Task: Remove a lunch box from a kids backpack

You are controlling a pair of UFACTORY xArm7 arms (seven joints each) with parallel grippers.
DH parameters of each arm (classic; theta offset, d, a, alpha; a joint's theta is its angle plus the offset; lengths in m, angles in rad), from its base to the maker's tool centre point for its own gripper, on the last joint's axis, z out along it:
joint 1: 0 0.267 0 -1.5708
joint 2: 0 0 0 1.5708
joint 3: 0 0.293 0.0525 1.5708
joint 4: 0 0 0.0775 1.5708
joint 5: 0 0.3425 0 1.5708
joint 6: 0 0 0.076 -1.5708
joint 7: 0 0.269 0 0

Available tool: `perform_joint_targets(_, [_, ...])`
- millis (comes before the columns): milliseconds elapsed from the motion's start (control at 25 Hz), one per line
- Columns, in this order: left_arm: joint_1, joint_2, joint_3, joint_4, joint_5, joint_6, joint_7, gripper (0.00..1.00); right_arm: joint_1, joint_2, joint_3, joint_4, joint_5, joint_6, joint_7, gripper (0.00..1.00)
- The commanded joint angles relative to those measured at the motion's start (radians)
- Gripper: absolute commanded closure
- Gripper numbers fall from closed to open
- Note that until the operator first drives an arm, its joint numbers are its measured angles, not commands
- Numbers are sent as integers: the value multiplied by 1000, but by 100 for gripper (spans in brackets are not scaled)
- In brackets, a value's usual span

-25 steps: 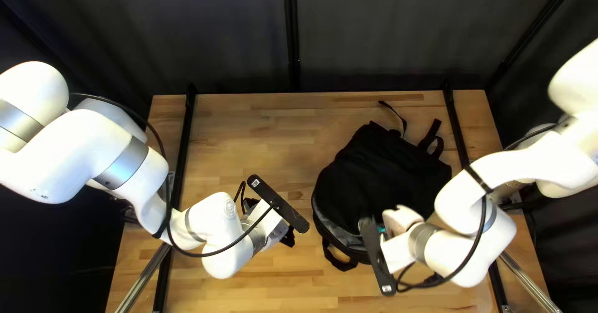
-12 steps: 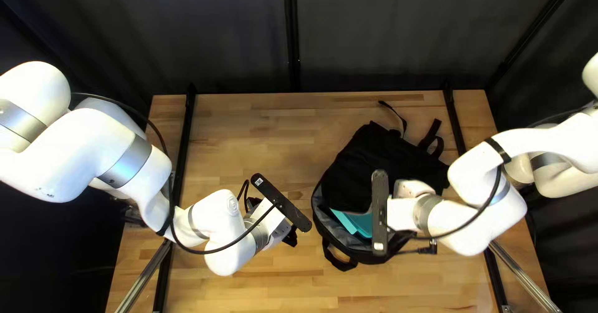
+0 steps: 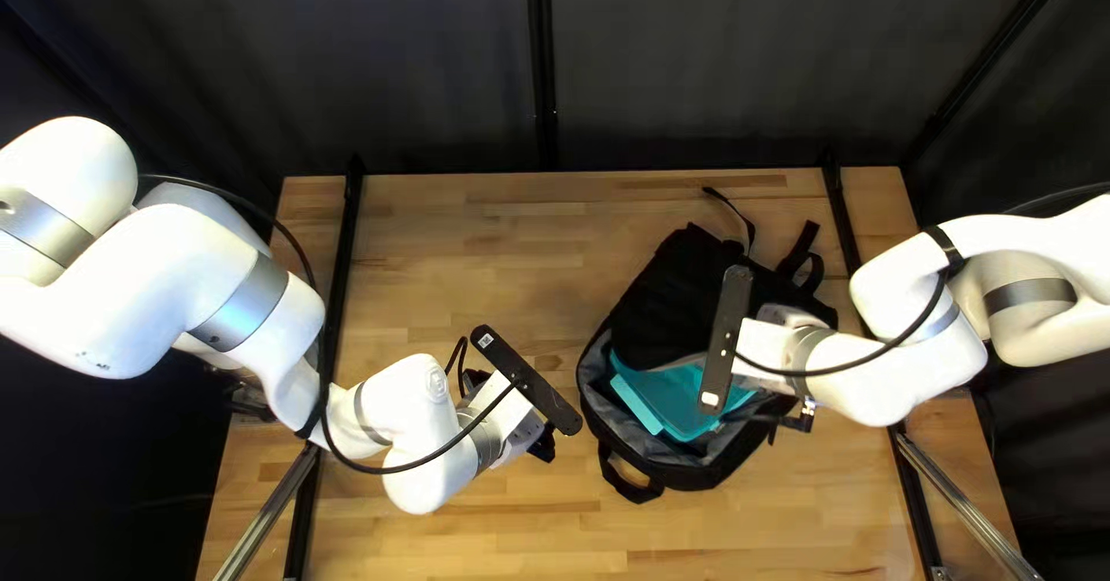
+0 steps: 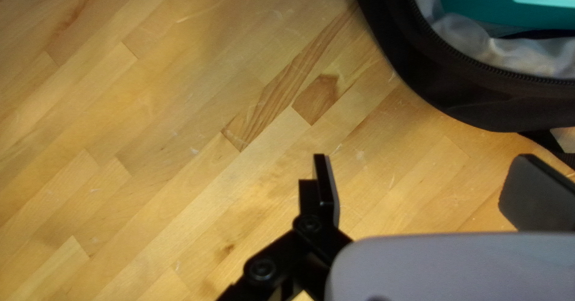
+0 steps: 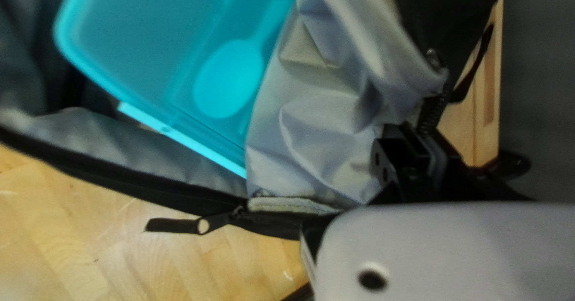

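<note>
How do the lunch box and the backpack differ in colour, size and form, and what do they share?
Colour: the lunch box is teal; the backpack is black with a grey lining.
Size: the lunch box is smaller, lying inside the larger backpack's opening.
Form: the lunch box has firm, straight sides; the backpack's cloth creases.
Shared: both have rounded corners.

Top left view: lunch box (image 3: 661, 398) partly hidden by the backpack (image 3: 659, 317) flap and the black bar (image 3: 725, 338) on the right arm (image 3: 885, 387). Both wrist views: lunch box and backpack cut off by picture edges. Right wrist view: rounded shape (image 5: 227, 79) in box blurred, unidentified.
</note>
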Motion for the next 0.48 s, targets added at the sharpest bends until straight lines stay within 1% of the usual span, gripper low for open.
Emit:
perform_joint_targets(40, [2, 1, 1, 2, 2, -3, 2, 0, 5, -45, -13, -37, 24, 9, 11, 100])
perform_joint_targets(200, [2, 3, 2, 1, 2, -5, 2, 0, 17, -118, -28, -80, 54, 47, 10, 100])
perform_joint_targets(280, [2, 3, 2, 1, 1, -5, 2, 0, 16, -136, -33, -93, 58, 62, 10, 100])
perform_joint_targets(480, [2, 6, 2, -3, 5, -8, -7, 0, 2, -149, -56, -138, 58, 47, 12, 100])
